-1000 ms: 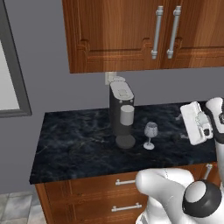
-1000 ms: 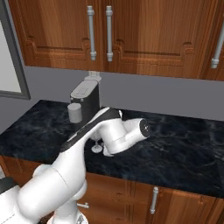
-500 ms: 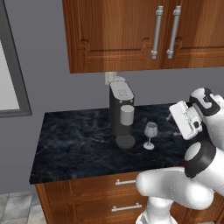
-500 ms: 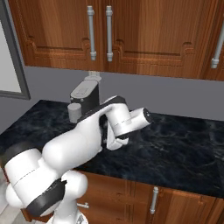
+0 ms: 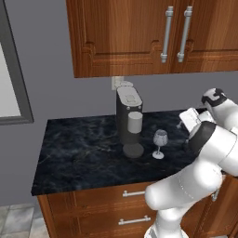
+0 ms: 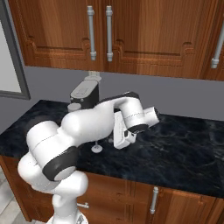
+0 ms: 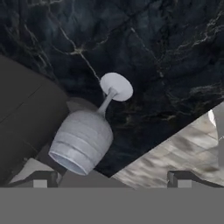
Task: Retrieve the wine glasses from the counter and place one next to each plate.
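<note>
Wine glass (image 5: 160, 143) upright on counter (image 5: 83, 153) | beside coffee machine (image 5: 128, 120) | hand (image 7: 109, 178) wide, empty | wooden cabinets (image 5: 139, 32) overhead

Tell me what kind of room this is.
A rendered kitchen, most likely: wooden wall cabinets over a black marble counter, with a coffee machine and a wine glass standing on it.

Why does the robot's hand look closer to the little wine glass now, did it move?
Yes. The gripper swung left toward the wine glass by the coffee machine.

Black marble counter (image 5: 83, 153) bears coffee machine (image 5: 129, 121) and wine glass (image 5: 160, 143).
</note>
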Robot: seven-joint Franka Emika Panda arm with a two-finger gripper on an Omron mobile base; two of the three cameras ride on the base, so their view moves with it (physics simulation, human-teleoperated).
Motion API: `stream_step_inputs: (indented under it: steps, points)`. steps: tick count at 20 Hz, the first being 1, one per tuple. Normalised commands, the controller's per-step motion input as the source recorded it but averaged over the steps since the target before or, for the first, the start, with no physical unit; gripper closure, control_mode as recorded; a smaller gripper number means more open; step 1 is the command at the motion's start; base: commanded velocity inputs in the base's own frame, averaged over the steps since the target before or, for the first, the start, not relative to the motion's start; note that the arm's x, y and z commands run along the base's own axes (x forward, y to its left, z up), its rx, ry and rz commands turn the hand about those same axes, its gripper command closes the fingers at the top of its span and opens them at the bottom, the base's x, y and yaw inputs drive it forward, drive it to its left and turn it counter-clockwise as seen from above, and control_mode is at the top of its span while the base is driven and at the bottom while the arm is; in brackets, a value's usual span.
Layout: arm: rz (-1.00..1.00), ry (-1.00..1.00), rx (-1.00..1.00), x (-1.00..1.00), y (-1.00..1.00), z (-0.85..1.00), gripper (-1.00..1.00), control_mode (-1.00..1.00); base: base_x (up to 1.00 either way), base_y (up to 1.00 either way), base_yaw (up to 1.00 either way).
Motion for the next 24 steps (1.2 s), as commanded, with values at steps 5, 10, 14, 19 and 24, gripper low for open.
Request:
stream_step_inputs:
  steps: [5, 10, 14, 19, 24]
  points:
    - [0.00, 0.00, 0.09, 0.00, 0.00, -0.09, -1.00, -1.00, 0.00, 0.00, 0.00]
    - [-0.03, 0.02, 0.01, 0.00, 0.06, -0.09, -1.00, -1.00, 0.00, 0.00, 0.00]
    - [-0.11, 0.09, 0.00, 0.05, 0.07, -0.19, -1.00, -1.00, 0.00, 0.00, 0.00]
    - [-0.08, 0.22, 0.00, 0.17, 0.04, -0.23, -1.00, -1.00, 0.00, 0.00, 0.00]
    - [-0.03, 0.20, 0.04, 0.12, 0.01, -0.19, -1.00, -1.00, 0.00, 0.00, 0.00]
